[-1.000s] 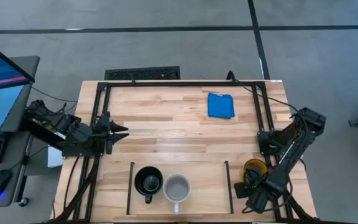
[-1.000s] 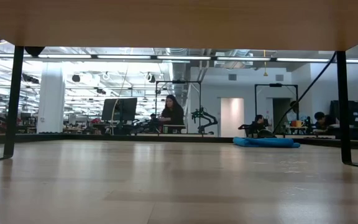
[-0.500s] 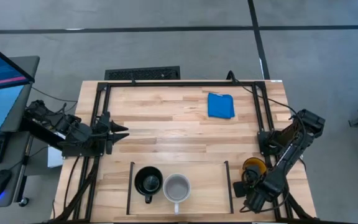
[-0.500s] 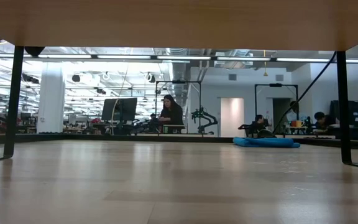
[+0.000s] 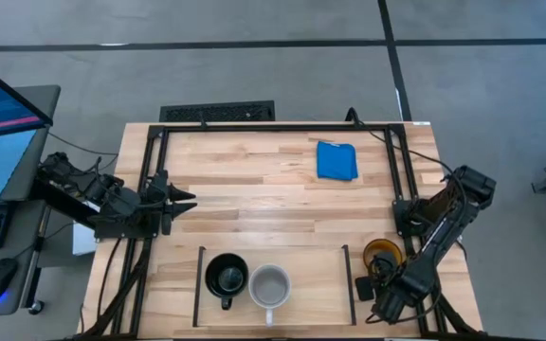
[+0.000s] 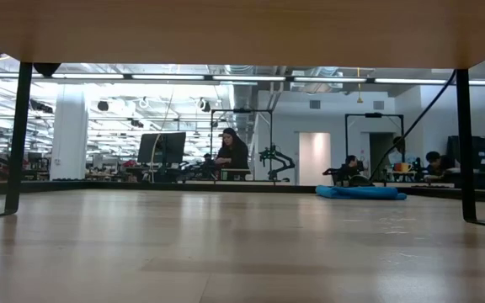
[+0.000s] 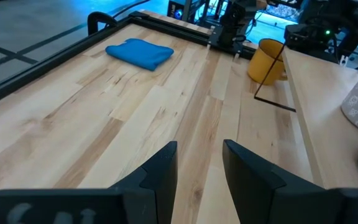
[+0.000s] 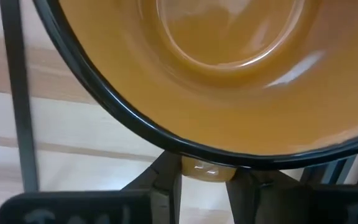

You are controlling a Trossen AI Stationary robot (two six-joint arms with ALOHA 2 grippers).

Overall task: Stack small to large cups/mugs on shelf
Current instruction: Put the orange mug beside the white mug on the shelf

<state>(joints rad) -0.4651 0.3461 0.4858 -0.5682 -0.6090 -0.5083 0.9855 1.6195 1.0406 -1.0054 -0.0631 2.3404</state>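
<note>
I see the wood-plank table [image 5: 254, 204] carrying a blue cloth [image 5: 336, 160] near its far edge. On the shelf [image 5: 311, 279], the black mug [image 5: 226, 277] and grey-white mug [image 5: 270, 286] sit side by side; the yellow mug [image 5: 384, 256] seems to rest just outside its right bar.

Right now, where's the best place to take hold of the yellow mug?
By the handle, from the near table edge. The yellow mug stands upright outside the shelf's right bar, handle toward that edge. The right gripper is already there, and the right wrist view shows its fingers flanking the handle.
</note>
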